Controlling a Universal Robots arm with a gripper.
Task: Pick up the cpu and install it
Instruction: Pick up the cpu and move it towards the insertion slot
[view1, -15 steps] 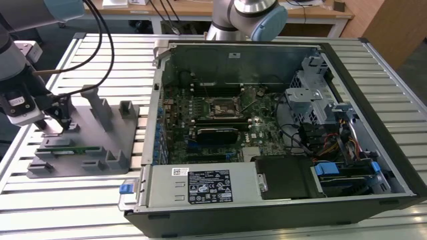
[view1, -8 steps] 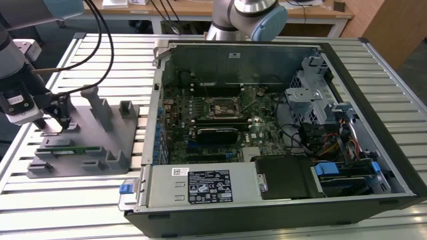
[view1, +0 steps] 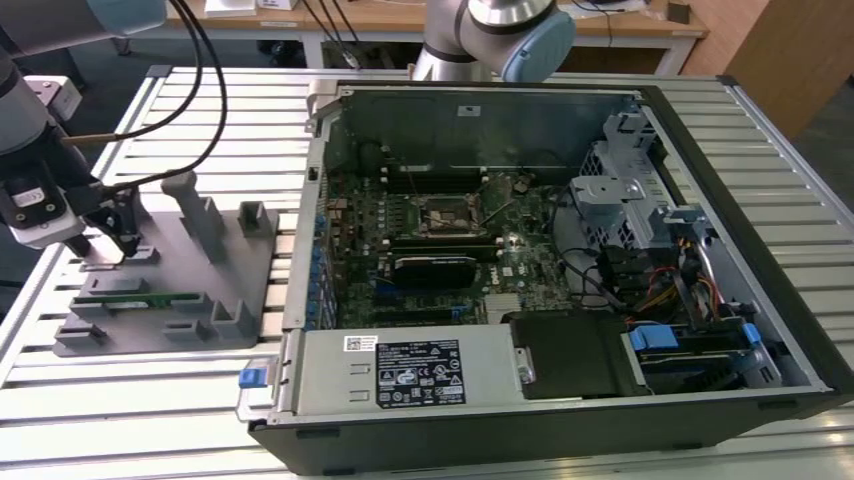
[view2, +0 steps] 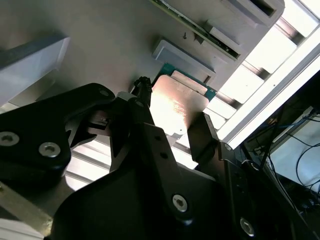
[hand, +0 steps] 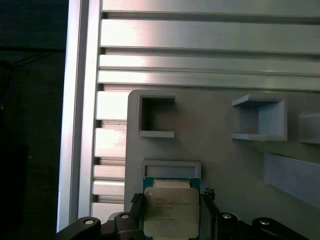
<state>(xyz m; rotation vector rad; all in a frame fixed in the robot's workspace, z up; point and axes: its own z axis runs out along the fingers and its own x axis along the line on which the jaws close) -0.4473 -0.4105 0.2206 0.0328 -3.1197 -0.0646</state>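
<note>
As gripper (hand: 172, 196) flanks cpu (hand: 171, 215), grey tray brackets (hand: 260, 117) stand nr.

The cpu (hand: 169, 211) is seen silver-grey topped with a teal-green rim, the gripper (hand: 171, 196) black, the fixture tray (hand: 215, 150) matt grey and the table (hand: 200, 35) ribbed in pale silver.

Slatted aluminium table (view1: 160, 405) with a grey parts holder (view1: 180, 275) beside an open computer case (view1: 441, 115)
</note>
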